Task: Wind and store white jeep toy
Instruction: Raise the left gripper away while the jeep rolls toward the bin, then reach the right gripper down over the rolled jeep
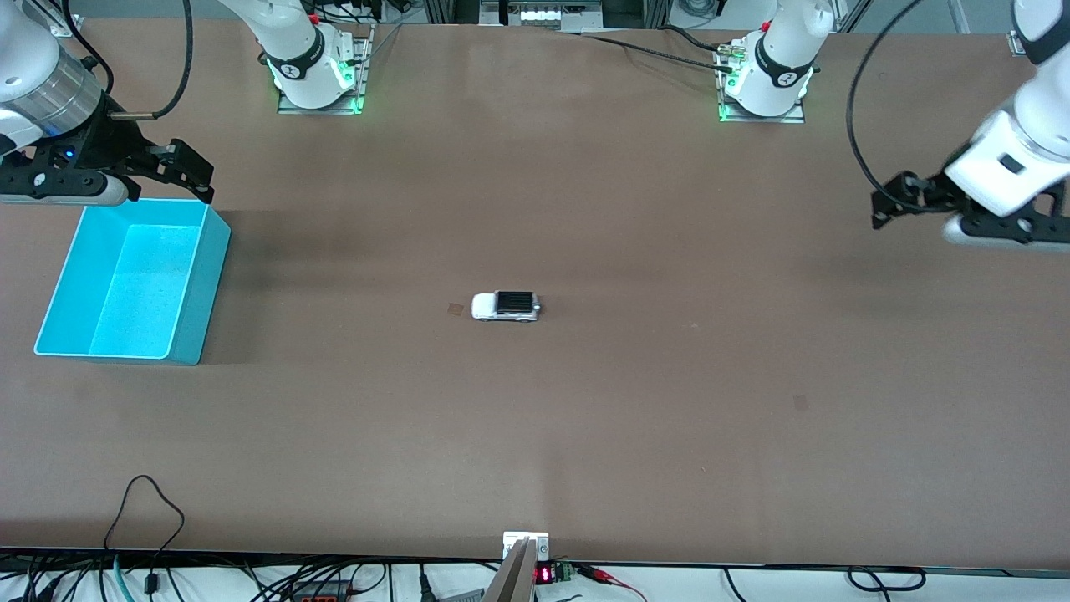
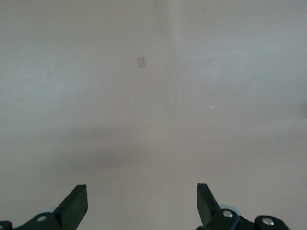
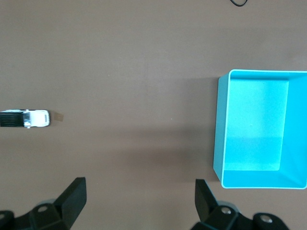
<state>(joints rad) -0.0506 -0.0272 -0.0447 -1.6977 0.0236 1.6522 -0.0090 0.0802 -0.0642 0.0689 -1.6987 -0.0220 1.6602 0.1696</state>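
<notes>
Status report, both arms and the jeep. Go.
Left end effector open, over bare table. Right end effector open, above table beside cyan bin. White jeep toy mid-table, untouched. Nothing in the way.

The white jeep toy [image 3: 25, 118] is cut off by the right wrist view's edge; the cyan bin [image 1: 188, 288] partly hidden behind the right gripper [image 1: 188, 171].
</notes>
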